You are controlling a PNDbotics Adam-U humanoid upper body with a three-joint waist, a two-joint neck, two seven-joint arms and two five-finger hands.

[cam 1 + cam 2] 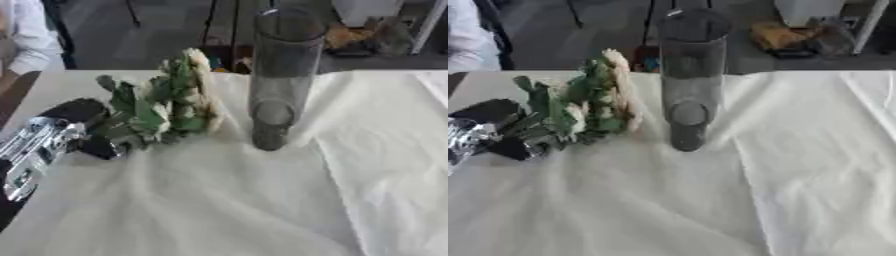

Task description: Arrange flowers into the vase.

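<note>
A tall clear glass vase (278, 75) stands upright on the white cloth (262, 200) at the middle back. Left of it, a bunch of cream flowers with green leaves (171, 102) leans up and to the right, its tips near the vase's side without reaching the rim. My left hand (87, 132), black with a silver wrist, comes in from the left edge, with its fingers curled round the stems at the bunch's lower end. The stems themselves are mostly hidden by the hand. My right hand shows in neither view.
The white cloth is wrinkled and covers most of the table; bare tabletop (61, 85) shows at the far left. A person's white sleeve (26, 35) is at the upper left corner. Boxes and clutter (359, 30) lie on the floor beyond the table.
</note>
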